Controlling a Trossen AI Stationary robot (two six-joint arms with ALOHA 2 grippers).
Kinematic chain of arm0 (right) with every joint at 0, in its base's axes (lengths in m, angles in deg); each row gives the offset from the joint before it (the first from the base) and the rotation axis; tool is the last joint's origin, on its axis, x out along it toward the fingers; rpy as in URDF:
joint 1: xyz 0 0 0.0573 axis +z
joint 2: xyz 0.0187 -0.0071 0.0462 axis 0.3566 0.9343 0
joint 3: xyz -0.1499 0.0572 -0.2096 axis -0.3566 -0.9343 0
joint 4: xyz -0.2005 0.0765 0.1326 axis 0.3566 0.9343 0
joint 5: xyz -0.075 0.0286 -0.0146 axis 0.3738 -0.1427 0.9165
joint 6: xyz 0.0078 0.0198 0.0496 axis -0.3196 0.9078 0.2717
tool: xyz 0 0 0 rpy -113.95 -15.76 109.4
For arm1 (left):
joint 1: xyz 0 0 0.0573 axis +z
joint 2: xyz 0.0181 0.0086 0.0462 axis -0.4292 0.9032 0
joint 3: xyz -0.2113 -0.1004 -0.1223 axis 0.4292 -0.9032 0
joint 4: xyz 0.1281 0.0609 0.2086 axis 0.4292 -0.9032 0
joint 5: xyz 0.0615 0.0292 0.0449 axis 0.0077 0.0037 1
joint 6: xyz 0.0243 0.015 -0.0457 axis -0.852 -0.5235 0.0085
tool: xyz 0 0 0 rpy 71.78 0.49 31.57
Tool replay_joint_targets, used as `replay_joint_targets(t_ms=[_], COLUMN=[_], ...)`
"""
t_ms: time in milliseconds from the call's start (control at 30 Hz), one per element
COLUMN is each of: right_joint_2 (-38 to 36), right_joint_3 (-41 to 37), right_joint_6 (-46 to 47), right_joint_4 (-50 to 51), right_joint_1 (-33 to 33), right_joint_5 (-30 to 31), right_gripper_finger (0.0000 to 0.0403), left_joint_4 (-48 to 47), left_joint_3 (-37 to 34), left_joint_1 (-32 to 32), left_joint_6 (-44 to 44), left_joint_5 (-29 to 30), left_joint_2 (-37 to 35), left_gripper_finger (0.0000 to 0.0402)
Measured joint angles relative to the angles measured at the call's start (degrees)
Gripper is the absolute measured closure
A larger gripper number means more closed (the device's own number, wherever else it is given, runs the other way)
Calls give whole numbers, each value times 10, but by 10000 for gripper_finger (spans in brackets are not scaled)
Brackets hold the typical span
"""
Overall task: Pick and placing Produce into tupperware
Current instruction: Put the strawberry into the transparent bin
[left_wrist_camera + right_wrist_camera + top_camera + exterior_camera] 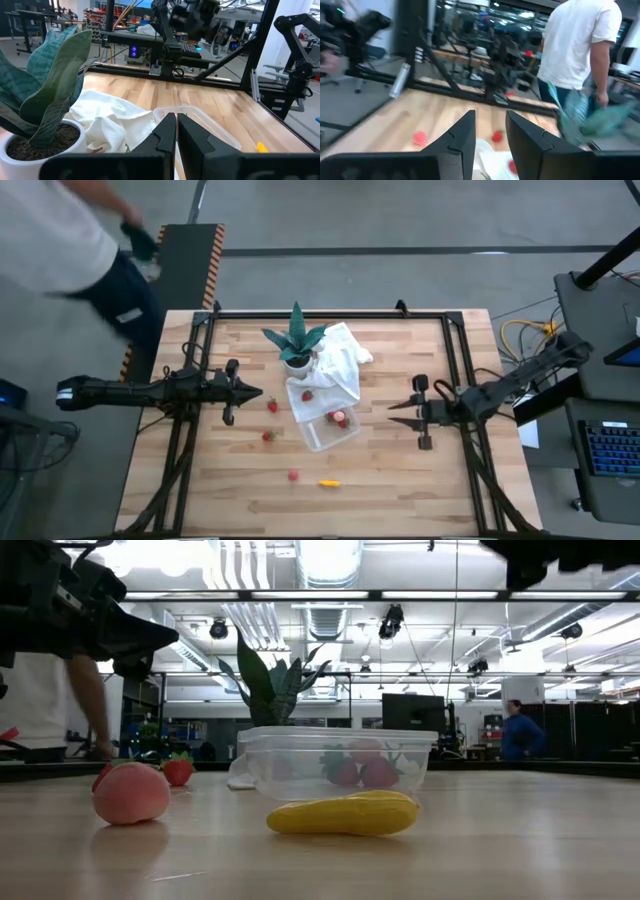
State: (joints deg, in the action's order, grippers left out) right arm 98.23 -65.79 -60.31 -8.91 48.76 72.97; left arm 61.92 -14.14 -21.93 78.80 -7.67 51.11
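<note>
left pincer (255, 392): fingers pressed together, clamped on nothing, hovering over the left half of the tabletop (400, 480), tip aimed toward the centre.
right pincer (393, 406): fingers apart with a clear gap, nothing between them, hovering over the right half, facing the tupperware.
tupperware (325, 427): clear, near the tabletop's centre, partly beside and under the edge of the white cloth (335, 365); two red strawberries (340, 418) visible inside near its right end.
loose produce, left side: one red strawberry piece (272, 406) just ahead of the left pincer, another (267, 436) nearer the front edge, both left of the tupperware and apart from it.
red piece by cloth (307, 394): on or at the cloth's edge, just behind the tupperware; cannot tell which.
pale pink piece (293, 475): on bare wood in front of the tupperware, well apart from it.
yellow-orange piece (329, 482): elongated, lying flat just right of the pink one.
potted plant (296, 340): green spiky leaves in a white pot, behind the tupperware, touching the cloth.
person (70, 240): in a white shirt, beyond the tabletop's far left corner.
</note>
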Motion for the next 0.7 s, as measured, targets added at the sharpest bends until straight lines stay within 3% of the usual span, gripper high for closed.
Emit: replay_joint_targets(t_ms=[167, 400, 700], right_joint_2=[26, 41, 44], right_joint_3=[-26, -21, 18], right_joint_6=[17, 15, -35], right_joint_4=[-25, -30, -26], right_joint_1=[-35, -78, -115], right_joint_5=[65, 69, 69], right_gripper_finger=[277, 243, 229], left_joint_4=[40, 119, 111], left_joint_3=[0, 4, 108], left_joint_1=[0, 0, 0], left_joint_6=[-22, -60, -93], left_joint_5=[0, 30, 82], left_joint_2=[0, 27, 167], left_gripper_finger=[402, 393, 263])
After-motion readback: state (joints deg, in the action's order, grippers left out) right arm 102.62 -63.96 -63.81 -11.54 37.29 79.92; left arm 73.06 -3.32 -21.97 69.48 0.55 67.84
